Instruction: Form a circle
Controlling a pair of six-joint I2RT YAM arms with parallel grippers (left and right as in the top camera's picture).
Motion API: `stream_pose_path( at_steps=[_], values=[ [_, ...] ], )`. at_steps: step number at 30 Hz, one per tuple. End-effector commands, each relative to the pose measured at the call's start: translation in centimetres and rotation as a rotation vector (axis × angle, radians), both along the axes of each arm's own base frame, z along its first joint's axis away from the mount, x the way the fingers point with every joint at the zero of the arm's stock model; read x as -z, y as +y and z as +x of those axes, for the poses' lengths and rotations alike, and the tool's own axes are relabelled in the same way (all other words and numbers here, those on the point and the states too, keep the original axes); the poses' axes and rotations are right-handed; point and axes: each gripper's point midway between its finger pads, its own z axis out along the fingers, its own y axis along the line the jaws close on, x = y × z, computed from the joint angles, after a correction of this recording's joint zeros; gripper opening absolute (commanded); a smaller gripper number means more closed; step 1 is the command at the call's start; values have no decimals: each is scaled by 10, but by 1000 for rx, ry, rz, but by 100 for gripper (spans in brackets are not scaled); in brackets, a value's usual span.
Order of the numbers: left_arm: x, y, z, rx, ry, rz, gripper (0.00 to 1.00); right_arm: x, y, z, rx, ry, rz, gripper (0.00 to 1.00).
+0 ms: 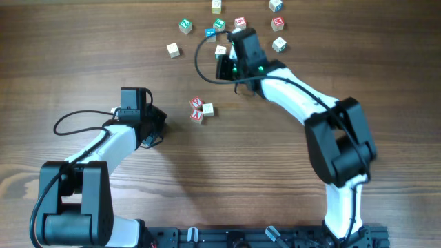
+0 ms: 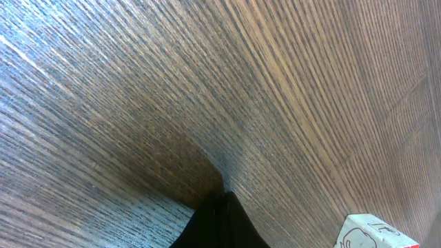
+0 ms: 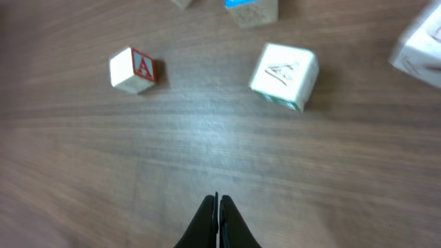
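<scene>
Items as I read them from my station:

1. Table (image 1: 69, 55): dark wood-grain top, carries everything below.
2. Right arm (image 1: 303, 100): white and black, reaching to the far side. Its wrist lies over the near edge of the loose cubes, with a black cable loop (image 1: 198, 58) beside it.
3. Left arm (image 1: 103, 148): bent low, on the near left.
4. Right gripper (image 3: 218, 203): fingers pressed together, holding nothing.
5. Left gripper (image 2: 222, 200): fingers together, tips just above the wood, holding nothing.
6. Loose spread of mixed-colour cubes (image 1: 240, 23): about ten, along the far edge. My right wrist view shows a red-A cube (image 3: 134, 69) and a pale cube (image 3: 284, 76) well apart.
7. The circle (image 1: 201, 109): three tiny cubes bunched tight at mid-table, between the two grippers. Two are red-printed and stacked in line; one pale cube touches their right side.
</scene>
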Motion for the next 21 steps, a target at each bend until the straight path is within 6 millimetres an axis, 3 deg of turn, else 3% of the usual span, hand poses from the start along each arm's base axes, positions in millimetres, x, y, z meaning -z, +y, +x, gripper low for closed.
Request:
stream_pose_path(
  at_steps=[1,4,10,14,21],
  values=[
    [24,15,-25,-15,100,66,4,11,37,-15,-138,28,-54,5],
    [25,15,-27,-14,112,66,4,21,46,-39,-173,91,-87,4],
    [25,15,-27,-14,112,66,4,26,52,-55,-168,178,-49,5],
    [25,15,-27,-14,112,66,4,44,37,-53,-80,211,-112,5],
    [25,15,-27,-14,112,66,4,51,41,-54,-110,217,-100,5]
  ],
)
